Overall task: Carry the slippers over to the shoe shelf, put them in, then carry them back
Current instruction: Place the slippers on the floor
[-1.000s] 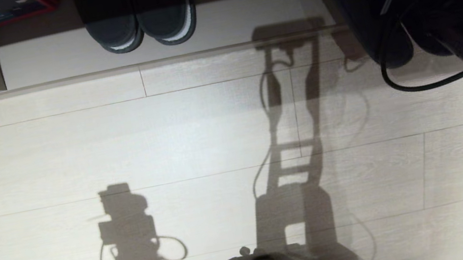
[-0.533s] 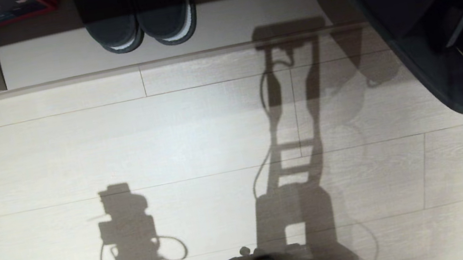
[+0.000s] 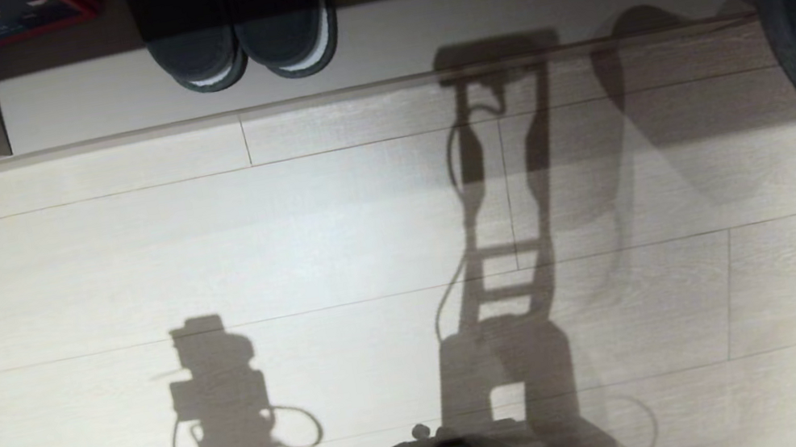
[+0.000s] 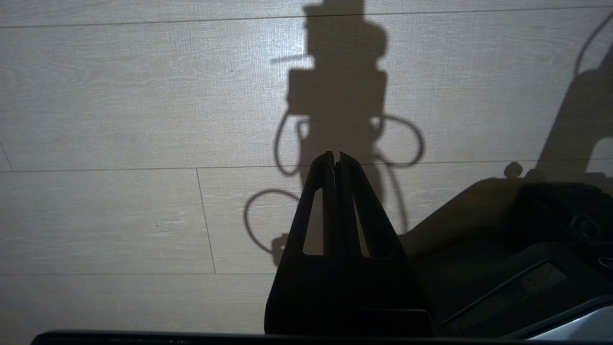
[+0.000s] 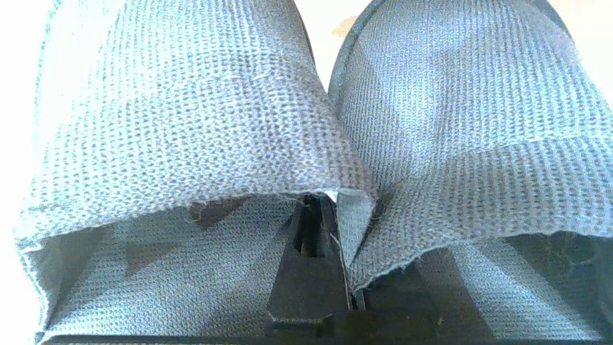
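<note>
Slippers (image 5: 335, 143) shifted rightward w/ right end effector (image 5: 330, 211), clenched on both toe bands.

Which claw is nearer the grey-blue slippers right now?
Right. The right claw is shut on the slippers' toe bands where they meet; the left claw hangs shut over bare floor, no slipper near.

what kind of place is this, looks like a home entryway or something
Probably an indoor entryway or shoe-storage corner. Pale wood-look plank flooring runs up to a low shoe shelf holding a black pair of slippers, and the right hand grips the grey-blue slippers by their toe bands.
</note>
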{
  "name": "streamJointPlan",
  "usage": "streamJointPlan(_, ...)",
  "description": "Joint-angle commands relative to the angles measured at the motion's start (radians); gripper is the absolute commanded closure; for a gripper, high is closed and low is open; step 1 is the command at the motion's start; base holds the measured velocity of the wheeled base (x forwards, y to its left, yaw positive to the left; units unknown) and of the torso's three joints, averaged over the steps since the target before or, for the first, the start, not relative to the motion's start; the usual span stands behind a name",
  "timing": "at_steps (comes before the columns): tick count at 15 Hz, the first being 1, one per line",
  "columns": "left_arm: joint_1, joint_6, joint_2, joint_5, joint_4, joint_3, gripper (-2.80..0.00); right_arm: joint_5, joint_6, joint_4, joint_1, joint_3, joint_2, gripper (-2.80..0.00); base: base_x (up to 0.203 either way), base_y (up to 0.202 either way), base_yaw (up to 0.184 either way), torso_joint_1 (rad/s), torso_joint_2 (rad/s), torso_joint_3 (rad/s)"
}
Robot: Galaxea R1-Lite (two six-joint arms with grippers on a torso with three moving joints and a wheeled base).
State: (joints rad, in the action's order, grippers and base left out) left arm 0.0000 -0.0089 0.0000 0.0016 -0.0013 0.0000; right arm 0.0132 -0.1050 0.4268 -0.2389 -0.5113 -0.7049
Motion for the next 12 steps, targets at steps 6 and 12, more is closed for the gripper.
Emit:
streamJointPlan(6,0.000,0.002,0.000,0.000,0.000,0.000,0.00,-0.031,0.003,-0.174,0.132,0.127,0.423,0.00,0.000,0.000,0.000,0.000,0.00,0.000)
streamJointPlan(12,0.000,0.003,-0.001,0.000,0.000,0.000,0.00,-0.119,-0.005,-0.337,0.212,0.205,0.631,0.00,0.000,0.000,0.000,0.000,0.00,0.000)
